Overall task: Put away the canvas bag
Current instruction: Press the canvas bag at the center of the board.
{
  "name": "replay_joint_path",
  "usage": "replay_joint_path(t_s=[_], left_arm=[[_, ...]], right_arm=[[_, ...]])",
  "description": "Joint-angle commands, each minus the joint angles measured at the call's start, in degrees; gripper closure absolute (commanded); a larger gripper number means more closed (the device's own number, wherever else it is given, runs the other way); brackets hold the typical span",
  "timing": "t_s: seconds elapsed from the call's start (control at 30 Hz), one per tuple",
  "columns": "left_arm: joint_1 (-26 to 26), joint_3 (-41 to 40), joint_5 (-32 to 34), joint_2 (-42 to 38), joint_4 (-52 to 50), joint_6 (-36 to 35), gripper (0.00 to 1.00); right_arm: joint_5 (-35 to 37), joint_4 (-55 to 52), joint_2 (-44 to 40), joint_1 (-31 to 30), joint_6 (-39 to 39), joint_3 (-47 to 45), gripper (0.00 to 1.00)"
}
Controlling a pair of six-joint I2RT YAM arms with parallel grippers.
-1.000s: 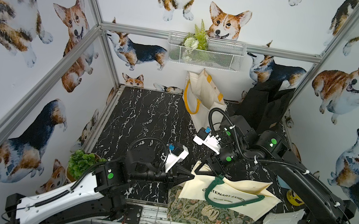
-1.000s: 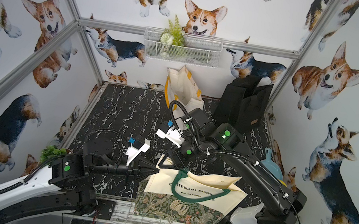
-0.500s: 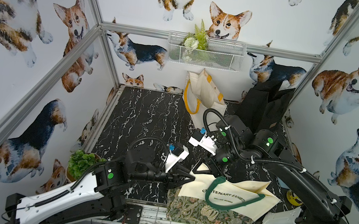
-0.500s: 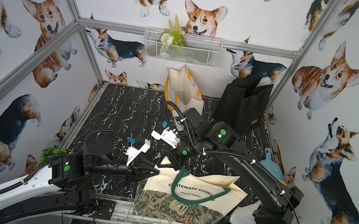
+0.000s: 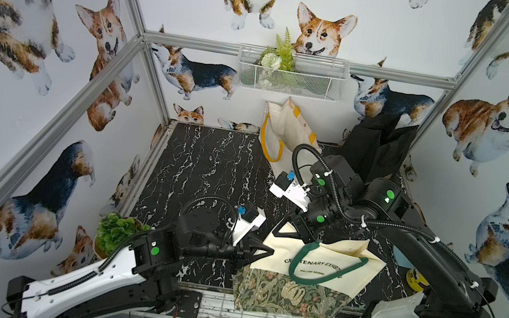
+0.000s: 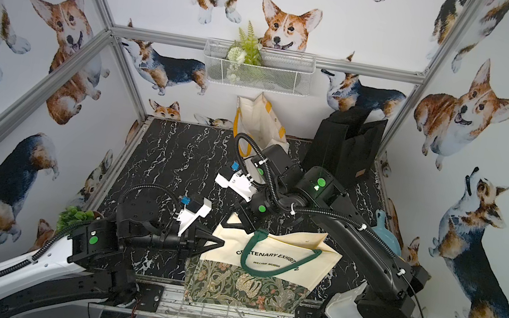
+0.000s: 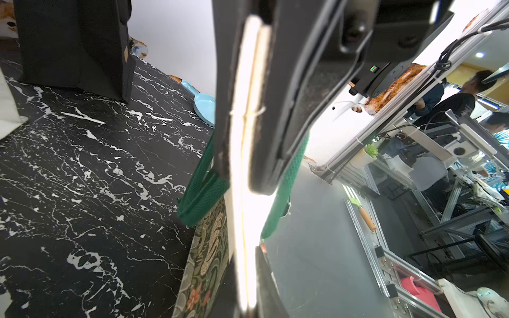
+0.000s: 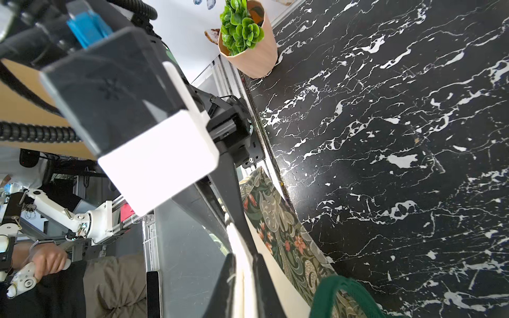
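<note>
The left pincer (image 5: 266, 251) is clamped shut on the canvas bag (image 5: 322, 267). Its wrist view shows a cream strip of the bag's edge pinched between the two black fingers (image 7: 278, 115). The right pincer (image 5: 287, 232) is closed too, gripping the bag's top corner just beside the left one, with cream cloth sandwiched between its fingers (image 8: 264, 278). Both grips sit at one end of the bag's mouth, so the far corner is unsupported.

The bag is at the near side of the counter (image 5: 209, 166). Its printed cream half is raised and tilted, and its floral lower half drapes across the counter's front edge. A green handle (image 7: 202, 192) dangles loose just below the right pincer.

The step in hand looks like a two-armed lift and carry. To do it well:
- Raise both arms at the same pace so the cloth does not twist or slip.
- Lift until the floral hem is clear of the front edge before moving inward.
- Watch that the loose handle does not snag.

A cream tote (image 5: 280, 132) and a black bag (image 5: 375, 146) stand at the back and narrow the path. The final resting place cannot be told from here.
</note>
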State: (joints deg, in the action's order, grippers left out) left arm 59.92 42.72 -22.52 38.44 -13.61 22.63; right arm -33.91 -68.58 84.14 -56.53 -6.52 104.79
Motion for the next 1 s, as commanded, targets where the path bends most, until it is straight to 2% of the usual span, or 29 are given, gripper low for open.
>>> replay_joint_path(t_s=[0.0, 0.03, 0.07, 0.1, 0.13, 0.17, 0.43, 0.47, 0.5, 0.53, 0.57, 0.63, 0.67, 0.7, 0.73, 0.77, 0.97], left_arm=[[0.0, -0.1, 0.2, -0.4, -1.1, -0.3, 0.62], [0.0, -0.2, 0.3, -0.4, -1.2, -0.1, 0.49], [0.0, -0.4, 0.4, -0.4, -1.1, -0.1, 0.47], [0.0, -0.6, 0.4, -0.4, -1.2, 0.0, 0.49], [0.0, -0.7, 0.5, -0.3, -1.2, 0.0, 0.64], [0.0, -0.8, 0.6, -0.3, -1.4, -0.4, 1.00], [0.0, -2.5, 3.5, -0.9, -4.4, -1.1, 1.00], [-0.1, -2.6, 3.7, -0.7, -4.9, -1.0, 0.92], [0.0, -2.7, 3.8, -0.5, -5.4, -0.9, 0.74], [0.0, -2.8, 4.0, -0.5, -5.8, -0.7, 0.61], [0.0, -3.1, 4.1, -0.5, -6.1, -0.4, 0.53], [0.0, -4.1, 4.3, -0.9, -5.9, 0.1, 0.52], [-0.1, -4.7, 4.4, -1.2, -5.5, 0.3, 0.54], [-0.1, -5.2, 4.5, -1.6, -5.3, 0.5, 0.64], [0.0, -5.5, 4.6, -1.7, -5.2, 0.6, 0.78], [0.0, -5.6, 4.7, -1.8, -5.3, 0.5, 1.00], [0.0, -5.5, 4.0, -2.4, -6.6, 0.7, 1.00]], right_arm=[[2.7, -2.2, -0.1, 0.8, 0.0, 1.4, 1.00], [2.9, -2.4, -0.1, 1.0, 0.1, 1.8, 1.00], [3.2, -2.6, -0.1, 1.3, 0.2, 2.3, 1.00], [3.2, -2.9, 0.0, 1.6, 0.4, 2.9, 1.00], [3.4, -3.2, 0.1, 1.8, 0.4, 3.4, 1.00], [3.6, -3.7, 0.2, 2.1, 0.5, 4.0, 1.00], [4.6, -4.8, 0.7, 2.4, 0.8, 6.0, 1.00], [4.6, -4.6, 0.6, 2.4, 0.8, 6.0, 1.00], [4.8, -4.4, 0.4, 2.5, 0.7, 5.9, 1.00], [4.8, -4.3, 0.4, 2.5, 0.7, 6.0, 1.00], [4.8, -4.1, 0.5, 2.6, 0.6, 6.1, 1.00], [4.8, -4.2, 0.7, 2.7, 0.4, 6.6, 1.00], [5.0, -4.3, 0.8, 2.7, 0.3, 6.9, 1.00], [5.1, -4.5, 0.9, 2.7, 0.3, 7.1, 1.00], [5.3, -4.6, 0.9, 2.8, 0.3, 7.2, 1.00], [5.5, -4.8, 0.9, 2.7, 0.4, 7.3, 1.00], [6.1, -5.2, 0.5, 3.2, 0.9, 7.5, 1.00]])
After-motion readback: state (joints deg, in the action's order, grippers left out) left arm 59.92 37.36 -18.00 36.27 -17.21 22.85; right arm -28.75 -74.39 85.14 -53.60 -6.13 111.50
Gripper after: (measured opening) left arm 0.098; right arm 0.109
